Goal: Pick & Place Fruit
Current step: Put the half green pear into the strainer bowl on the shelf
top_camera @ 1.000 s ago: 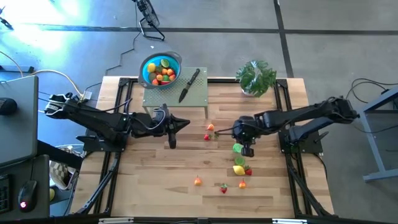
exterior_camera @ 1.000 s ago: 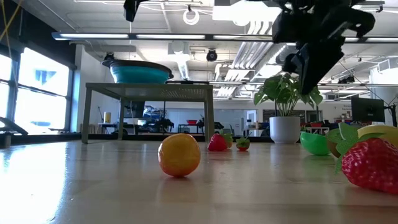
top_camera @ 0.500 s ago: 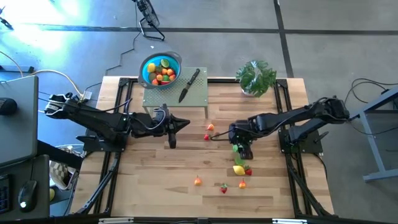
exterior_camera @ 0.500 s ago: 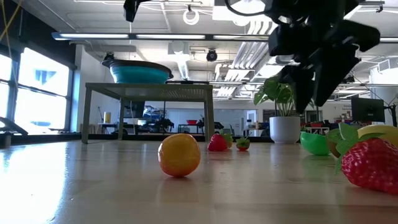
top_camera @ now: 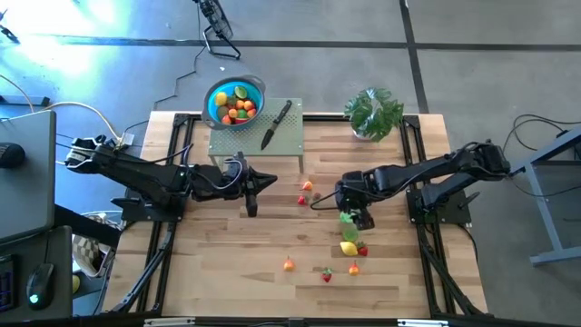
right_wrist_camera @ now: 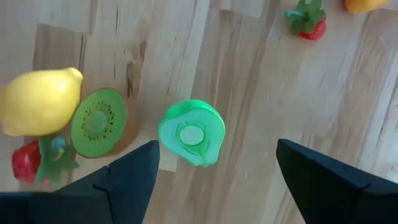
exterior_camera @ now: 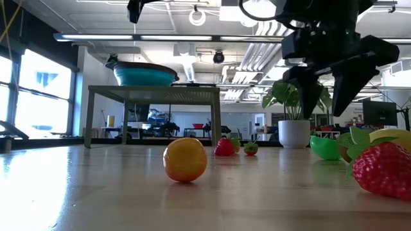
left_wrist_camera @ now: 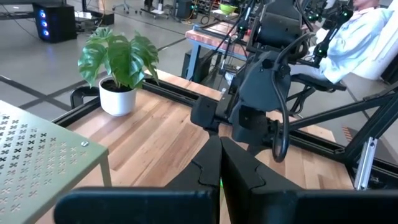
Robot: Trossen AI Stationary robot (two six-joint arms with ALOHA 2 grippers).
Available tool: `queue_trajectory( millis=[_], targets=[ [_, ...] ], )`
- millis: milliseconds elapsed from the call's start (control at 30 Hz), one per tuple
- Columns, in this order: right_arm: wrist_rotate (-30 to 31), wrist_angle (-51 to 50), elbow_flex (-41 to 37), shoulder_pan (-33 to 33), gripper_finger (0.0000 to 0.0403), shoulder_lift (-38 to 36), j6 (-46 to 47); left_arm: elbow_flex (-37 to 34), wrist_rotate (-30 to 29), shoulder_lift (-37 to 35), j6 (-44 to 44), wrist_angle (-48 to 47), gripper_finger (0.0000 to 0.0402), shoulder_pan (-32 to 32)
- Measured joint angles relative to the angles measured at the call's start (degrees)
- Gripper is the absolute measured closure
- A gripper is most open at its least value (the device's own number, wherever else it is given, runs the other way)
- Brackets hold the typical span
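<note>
Fruit pieces lie scattered over the right half of the wooden table (top_camera: 227, 263), and more are heaped in the blue bowl (top_camera: 218, 94) on the small perforated stand (top_camera: 286, 136) at the far edge. The right gripper (top_camera: 352, 214) hangs just above a bright green pear half (right_wrist_camera: 191, 132), cut face up, its two fingers (right_wrist_camera: 314, 177) spread wide on either side of that piece and not touching it. In the low view those fingers (exterior_camera: 347, 77) splay clear of the tabletop, with the green half (exterior_camera: 325, 147) below them.

Just beside the pear half, toward the near edge, sit a kiwi slice (right_wrist_camera: 98, 122), a yellow lemon (right_wrist_camera: 40, 101) and a strawberry (right_wrist_camera: 28, 163) packed close together. Nearer the near edge an orange (top_camera: 289, 264), another strawberry (top_camera: 326, 274) and a small orange piece (top_camera: 354, 268) lie well apart from each other. Two small pieces, one red (top_camera: 302, 200) and one orange (top_camera: 308, 186), rest near the middle of the table, in front of the stand.

The left gripper (top_camera: 252, 186) waits over the table's left-centre, beside the stand, its fingers (left_wrist_camera: 239, 171) pressed together and holding nothing. A black-handled knife (top_camera: 276, 124) lies on the stand next to the bowl, and a potted plant (top_camera: 373, 113) stands at the far right corner.
</note>
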Motion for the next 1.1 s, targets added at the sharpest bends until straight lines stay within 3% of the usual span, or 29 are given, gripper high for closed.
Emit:
queue_trajectory(
  millis=[933, 1100],
  targets=[
    [-3.4, 13.07, -9.22, 0.39, 0.0088, 0.03, -6.65, 0.02, 0.0, 0.02, -1.31, -1.46, 0.0401, 0.0],
    [-5.82, 14.08, -9.24, 0.38, 0.0088, 3.91, -6.65, 0.02, 0.0, 0.02, -1.33, -1.48, 0.0401, 0.0]
  ],
)
